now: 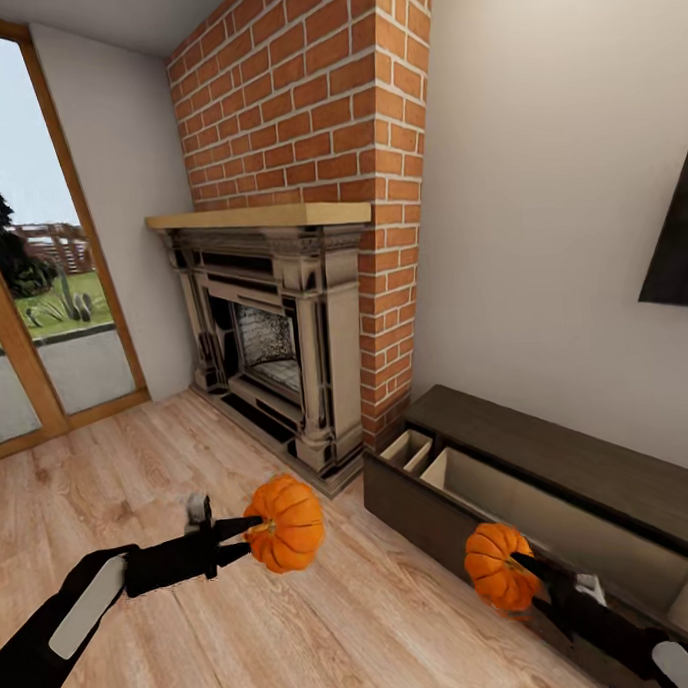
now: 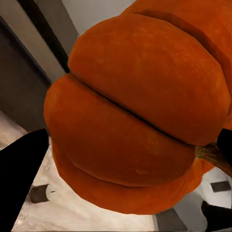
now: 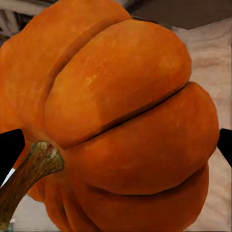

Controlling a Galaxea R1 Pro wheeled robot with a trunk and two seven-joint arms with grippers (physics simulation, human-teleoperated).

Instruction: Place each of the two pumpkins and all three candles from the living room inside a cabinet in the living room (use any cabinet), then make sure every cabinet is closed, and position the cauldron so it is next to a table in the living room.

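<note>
Nearest to me, two black robot arms reach forward over a light wood plank floor [image 1: 326, 625], each carrying a small bright-orange ribbed pumpkin in the air.

The left gripper [image 1: 254, 529] is clamped on the left pumpkin [image 1: 285, 523], which hangs above the open floor, well apart from the cabinet and in front of the fireplace. From the left wrist camera, that pumpkin [image 2: 140, 111] bulges close to the lens, with a dark fingertip [image 2: 21, 169] at one side and a bit of brown stem at the other.

The right gripper [image 1: 526, 569] holds the right pumpkin [image 1: 499, 565] by its sides, just in front of the cabinet's pulled-out front, near that front's middle. From the right wrist camera, this pumpkin [image 3: 121, 121] shows its curved brown stem [image 3: 29, 176], with black fingertips [image 3: 9, 147] at both edges of the fruit.

Just beyond stands the cabinet [image 1: 589, 453], a long, low, dark-brown wood unit against the white wall. Its front is drawn out, baring a pale wood interior [image 1: 552, 515] with a narrow divided compartment at the left end and a long one beside it.

Farther back, a dark ornate fireplace [image 1: 269, 337] with a pale wood mantel sits under a red brick chimney [image 1: 313, 95]. At the far left, a tall wood-framed glass door [image 1: 30, 258] looks onto greenery. A dark flat panel [image 1: 675, 239] hangs on the wall above the cabinet.
</note>
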